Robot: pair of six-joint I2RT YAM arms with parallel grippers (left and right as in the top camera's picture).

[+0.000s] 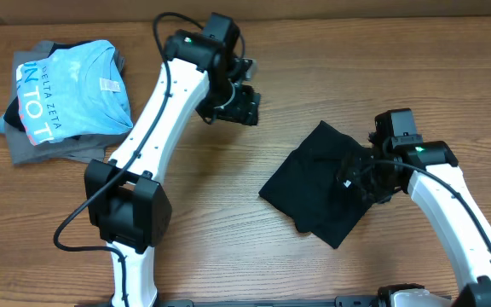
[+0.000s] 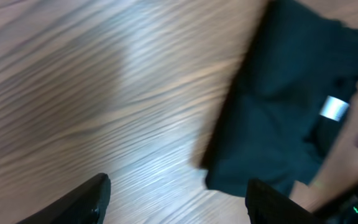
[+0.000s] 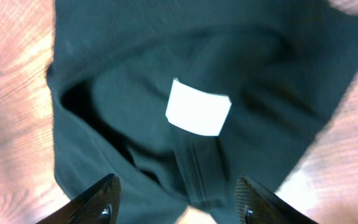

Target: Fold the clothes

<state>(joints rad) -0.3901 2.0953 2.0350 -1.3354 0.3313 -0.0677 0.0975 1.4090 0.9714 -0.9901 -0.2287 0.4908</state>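
A dark folded garment (image 1: 318,181) lies on the wooden table right of centre. It shows in the left wrist view (image 2: 291,112) and fills the right wrist view (image 3: 185,74), where a white label (image 3: 197,107) sits on it. My right gripper (image 3: 178,202) is open, its fingers either side of the garment's near edge, just above it; in the overhead view it is at the garment's right edge (image 1: 366,177). My left gripper (image 2: 179,202) is open and empty above bare wood, up and left of the garment (image 1: 244,107).
A stack of folded clothes with a light blue printed shirt (image 1: 71,89) on top lies at the far left. Bare wooden table (image 1: 228,230) spreads between the arms and along the front.
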